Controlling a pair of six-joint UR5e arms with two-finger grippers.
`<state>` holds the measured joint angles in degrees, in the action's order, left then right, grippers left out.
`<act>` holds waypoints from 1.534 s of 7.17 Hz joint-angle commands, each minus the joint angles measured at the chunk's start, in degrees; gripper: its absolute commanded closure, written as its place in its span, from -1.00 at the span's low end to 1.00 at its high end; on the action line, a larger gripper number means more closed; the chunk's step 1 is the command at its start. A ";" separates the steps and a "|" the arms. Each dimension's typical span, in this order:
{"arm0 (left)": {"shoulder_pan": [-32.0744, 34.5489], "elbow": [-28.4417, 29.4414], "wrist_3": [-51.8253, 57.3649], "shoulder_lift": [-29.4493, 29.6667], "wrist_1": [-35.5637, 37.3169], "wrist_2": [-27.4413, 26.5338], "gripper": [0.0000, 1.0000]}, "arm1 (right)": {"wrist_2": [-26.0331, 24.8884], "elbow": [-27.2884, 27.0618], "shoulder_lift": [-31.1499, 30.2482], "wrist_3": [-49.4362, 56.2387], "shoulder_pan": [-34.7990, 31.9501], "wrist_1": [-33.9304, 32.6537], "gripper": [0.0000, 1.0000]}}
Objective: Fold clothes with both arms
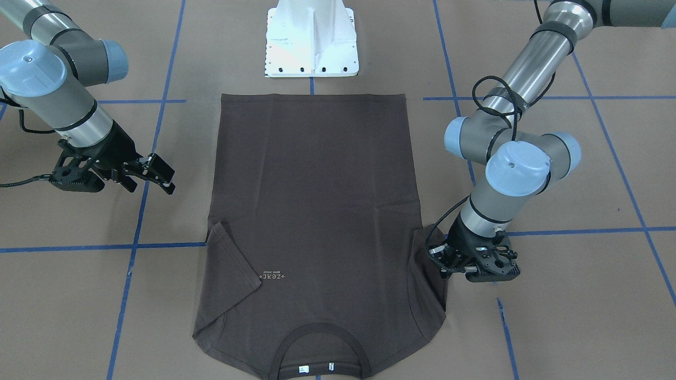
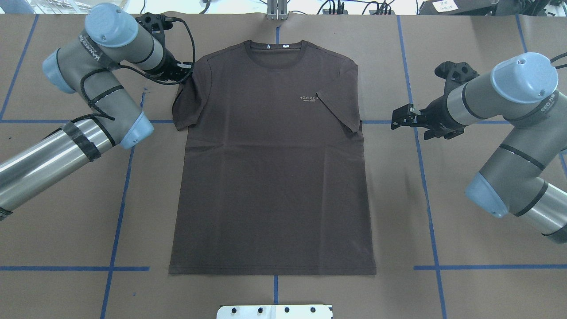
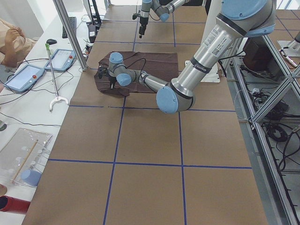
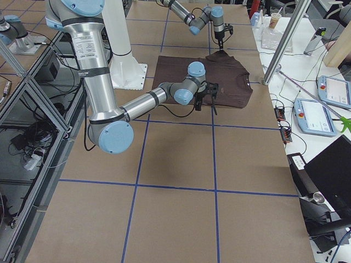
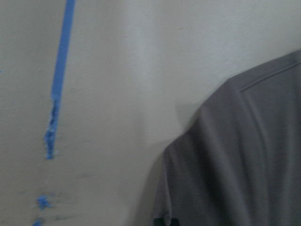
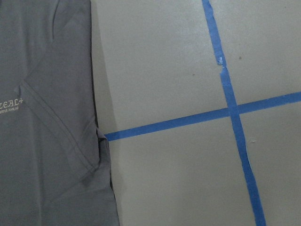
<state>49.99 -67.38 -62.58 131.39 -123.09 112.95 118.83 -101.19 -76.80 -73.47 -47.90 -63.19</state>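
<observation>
Bright, even overhead light, soft shadows — left wrist view blurred, others sharp.

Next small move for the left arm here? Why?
Probably draw the left gripper inward over the shirt, taking the left sleeve along. It sits at that sleeve's edge; that sleeve is partly lifted, while the right sleeve is already folded onto the chest. Its jaws hold the cloth.

The left gripper [image 1: 439, 261] is pinching the T-shirt [image 1: 317, 184] sleeve.
</observation>
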 commanded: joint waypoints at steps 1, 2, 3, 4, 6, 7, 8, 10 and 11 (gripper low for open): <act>-1.20 -0.12 -6.47 3.69 0.40 1.13 1.00 | 0.00 0.03 0.16 -0.10 0.00 0.00 -1.00; -2.17 -0.12 -8.24 4.05 0.49 0.87 1.00 | 0.00 0.03 0.25 -0.10 0.09 0.00 -1.00; -2.44 -0.03 -11.65 4.05 0.31 0.61 1.00 | 0.00 0.12 0.51 -0.10 0.18 0.00 -1.00; -3.66 0.23 -13.16 3.61 0.40 0.08 1.00 | 0.00 0.21 0.51 -0.01 0.18 0.00 -1.00; -5.15 0.76 -13.44 3.35 0.14 -3.43 1.00 | 0.00 0.73 0.78 -0.01 0.35 0.00 -1.00; -5.86 0.76 -13.53 3.35 0.05 -4.22 1.00 | -0.09 0.74 0.78 -0.10 0.35 0.00 -1.00; -5.87 0.76 -13.62 3.26 -0.04 -4.23 -0.46 | -0.09 0.74 0.86 -0.10 0.35 0.00 -1.00; -5.96 -1.85 -16.93 3.09 0.13 -4.06 -0.87 | -0.09 0.47 1.74 -0.18 1.49 0.00 -1.00; -7.70 -7.44 -18.09 0.73 0.66 -3.97 -0.88 | -0.52 -1.27 2.53 -2.80 3.15 -0.26 -1.00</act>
<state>43.67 -69.77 -78.80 134.02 -122.89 108.87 118.64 -101.05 -75.16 -74.23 -46.30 -63.25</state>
